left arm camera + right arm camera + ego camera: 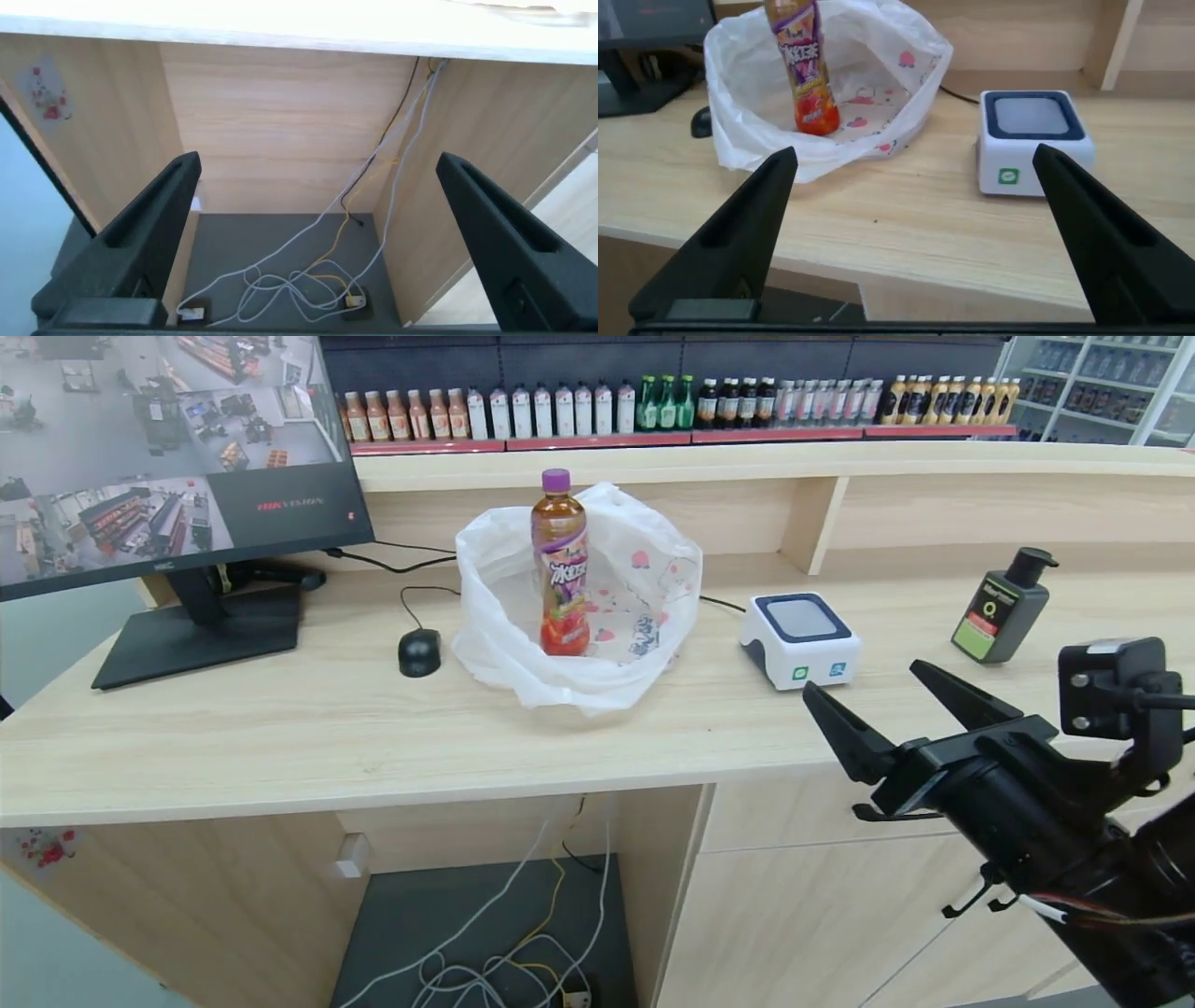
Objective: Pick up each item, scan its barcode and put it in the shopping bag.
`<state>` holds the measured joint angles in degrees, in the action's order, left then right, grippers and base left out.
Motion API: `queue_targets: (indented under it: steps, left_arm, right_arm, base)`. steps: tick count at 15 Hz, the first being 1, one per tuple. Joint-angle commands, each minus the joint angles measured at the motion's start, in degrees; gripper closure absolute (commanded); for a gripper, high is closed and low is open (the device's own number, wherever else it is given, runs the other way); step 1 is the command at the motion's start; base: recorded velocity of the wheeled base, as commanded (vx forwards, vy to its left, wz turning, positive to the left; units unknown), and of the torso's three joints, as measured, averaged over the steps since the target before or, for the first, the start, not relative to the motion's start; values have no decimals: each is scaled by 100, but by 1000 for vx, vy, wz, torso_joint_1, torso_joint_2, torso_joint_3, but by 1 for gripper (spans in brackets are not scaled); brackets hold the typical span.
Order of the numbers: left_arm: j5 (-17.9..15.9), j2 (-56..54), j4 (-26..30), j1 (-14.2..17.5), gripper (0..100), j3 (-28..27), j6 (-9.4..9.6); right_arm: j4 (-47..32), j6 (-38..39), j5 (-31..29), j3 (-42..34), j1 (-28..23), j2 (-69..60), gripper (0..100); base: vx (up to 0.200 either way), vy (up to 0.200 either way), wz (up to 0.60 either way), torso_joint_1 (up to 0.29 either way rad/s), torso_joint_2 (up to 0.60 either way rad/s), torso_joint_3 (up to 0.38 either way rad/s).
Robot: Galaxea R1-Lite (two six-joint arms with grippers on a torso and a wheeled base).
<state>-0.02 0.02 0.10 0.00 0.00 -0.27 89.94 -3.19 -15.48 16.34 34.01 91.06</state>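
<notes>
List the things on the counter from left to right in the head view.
Monitor → computer mouse → shopping bag holding a drink bottle → barcode scanner → green pump bottle.

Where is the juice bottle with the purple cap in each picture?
Head view: the bottle stands upright in the white bag, mid-counter, left of the scanner.
Right wrist view: the bottle stands in the bag, with the scanner beside the bag.
Left wrist view: this camera faces under the counter, at the cables.
Shared landmark: the bag joins the head and right wrist views. The cables join the head and left wrist views.
</notes>
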Motion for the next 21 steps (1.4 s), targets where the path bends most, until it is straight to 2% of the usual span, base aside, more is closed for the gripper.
queue_targets:
  steps: [1, 11, 21]
  left_arm:
    - [2, -2, -10, 0, 0, 0, 9]
    - [2, -2, -10, 0, 0, 0, -8]
    - [2, -2, -1, 0, 0, 0, -8]
  right_arm:
    - [6, -6, 1, -43, -70, -159, 0]
    - [6, -182, 10, 889, 27, 597, 0]
    - [6, -129, 89, 942, 255, 518, 0]
  base:
    - [0, -200, 0, 2, 2, 12]
    - [0, -200, 0, 2, 2, 1]
    - [0, -200, 0, 2, 3, 2]
